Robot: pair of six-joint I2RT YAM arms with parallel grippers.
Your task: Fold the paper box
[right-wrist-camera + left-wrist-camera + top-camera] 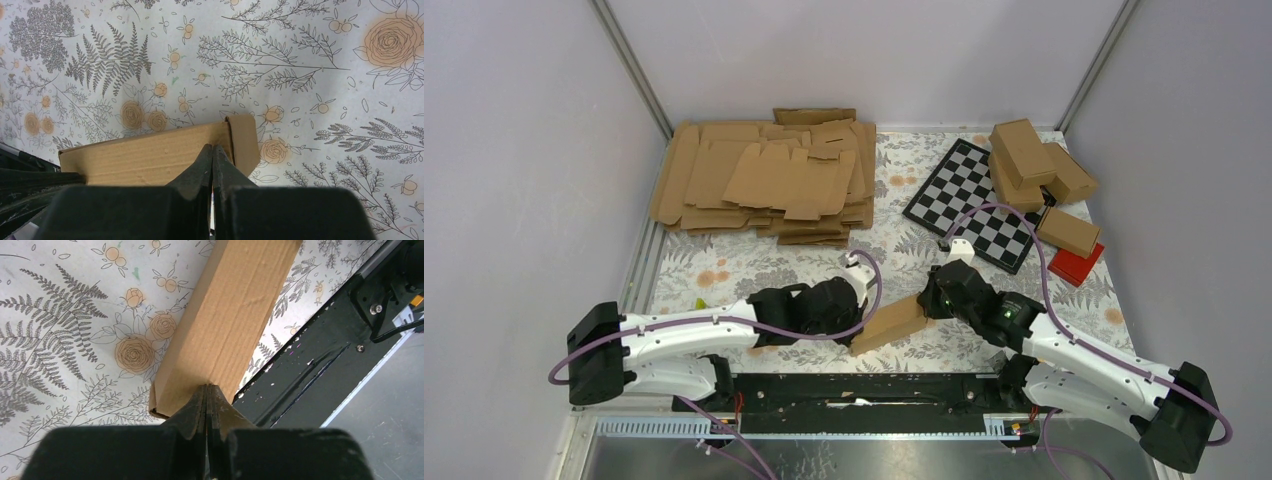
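Note:
The paper box [890, 324] lies as a folded brown oblong carton on the flowered cloth, between the two arms near the front edge. My left gripper [861, 322] is shut, and its tips [207, 386] rest against the top face at the near end of the box [230, 325], with nothing between the jaws. My right gripper [930, 300] is shut too. Its tips [213, 146] touch the box [150, 155] close to its end flap, which stands slightly ajar.
A heap of flat brown blanks [769, 180] fills the back left. A checkerboard [974, 200], several folded cartons [1034, 160] and a red block [1079, 265] sit at the back right. A black rail [864, 390] runs along the near edge, close beside the box [310, 365].

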